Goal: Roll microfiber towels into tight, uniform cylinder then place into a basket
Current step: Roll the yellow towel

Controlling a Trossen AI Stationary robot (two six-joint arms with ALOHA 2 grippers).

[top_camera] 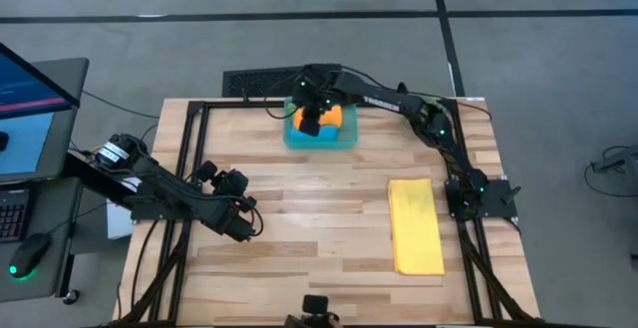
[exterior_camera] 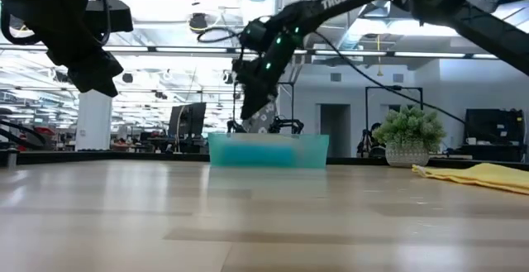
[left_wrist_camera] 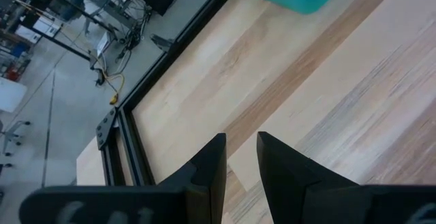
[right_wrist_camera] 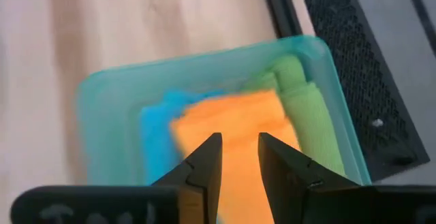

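The teal basket (top_camera: 319,142) stands at the table's far middle; it also shows in the low view (exterior_camera: 269,150). In it lie the orange towel (right_wrist_camera: 238,115), the blue towel (right_wrist_camera: 155,139) and the green towel (right_wrist_camera: 308,108), side by side. My right gripper (right_wrist_camera: 240,146) is partly open and hangs just above the orange towel (top_camera: 335,116), its fingertips above the basket's rim in the low view (exterior_camera: 258,126). The yellow towel (top_camera: 416,225) lies flat on the table's right side. My left gripper (top_camera: 246,228) is partly open and empty above the table's left part.
A potted spiky plant (exterior_camera: 411,136) stands beyond the table's far right. A monitor and keyboard (top_camera: 25,119) stand off the table's left edge. Bare wood (top_camera: 319,218) lies between the left gripper and the yellow towel.
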